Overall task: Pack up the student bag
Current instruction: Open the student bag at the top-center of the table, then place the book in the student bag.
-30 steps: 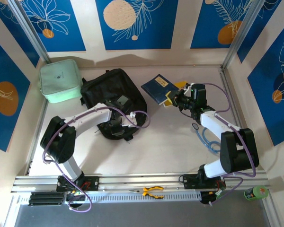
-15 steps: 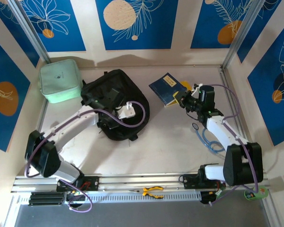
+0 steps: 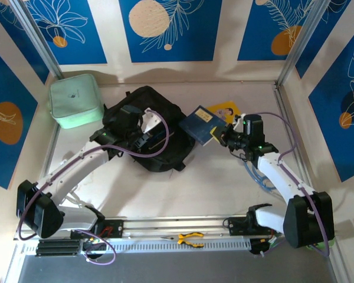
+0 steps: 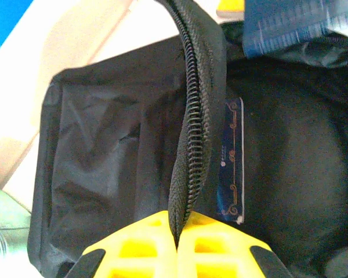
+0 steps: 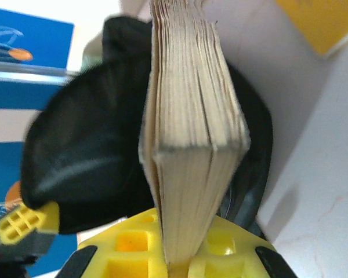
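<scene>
Carried toward the robot's base, the right end effector [image 3: 222, 134] clamps a thick blue paper book [image 3: 199, 122]; the left end effector [image 4: 177, 240] pinches the toothed zipper [image 4: 192, 133] of the soft black fabric backpack [image 3: 165, 157].

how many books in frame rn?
2 certain: blue book clamped in the right gripper at the student bag's edge; yellow book flat on the table behind it. A blue-gold strip inside the bag may be a third.

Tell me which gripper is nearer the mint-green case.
Left. The left gripper pinches the student bag by its zipper edge, beside the mint-green case; the right gripper holds the blue book beyond the bag.
</scene>
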